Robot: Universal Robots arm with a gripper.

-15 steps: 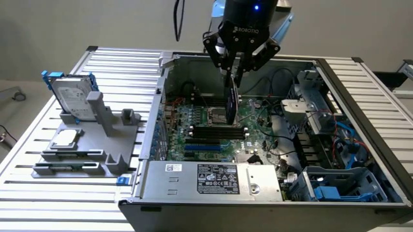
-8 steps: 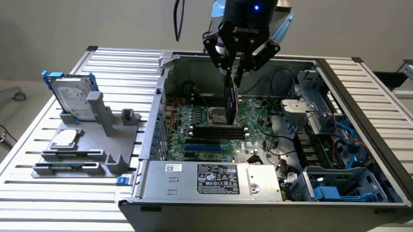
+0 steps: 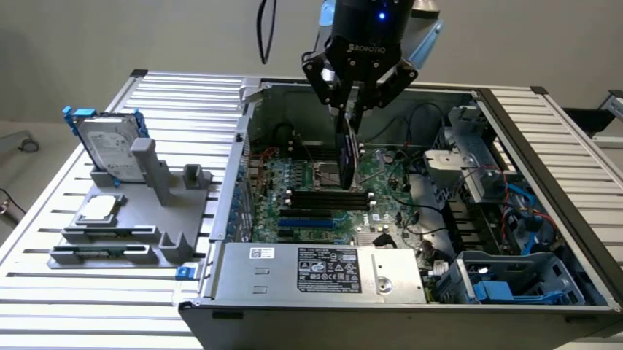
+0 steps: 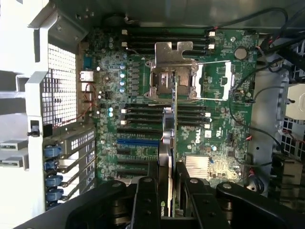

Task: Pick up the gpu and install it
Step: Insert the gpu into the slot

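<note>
Gpu (image 3: 348, 149) pickup looks done: the card hangs on edge, clamped between the fingers of the gripper (image 3: 357, 109), over the middle of the open computer case (image 3: 545, 219). Below it lies the motherboard (image 3: 322, 197). The card stands above the board's centre and is not seated in it, so by my judgement the installing is what remains. Outside the case, at the exterior view's left, the grey holder (image 3: 146, 219) carries the hard drive (image 3: 107, 149) at its far end and 1 small silver chip (image 3: 98, 210) nearer, both untouched.
</note>
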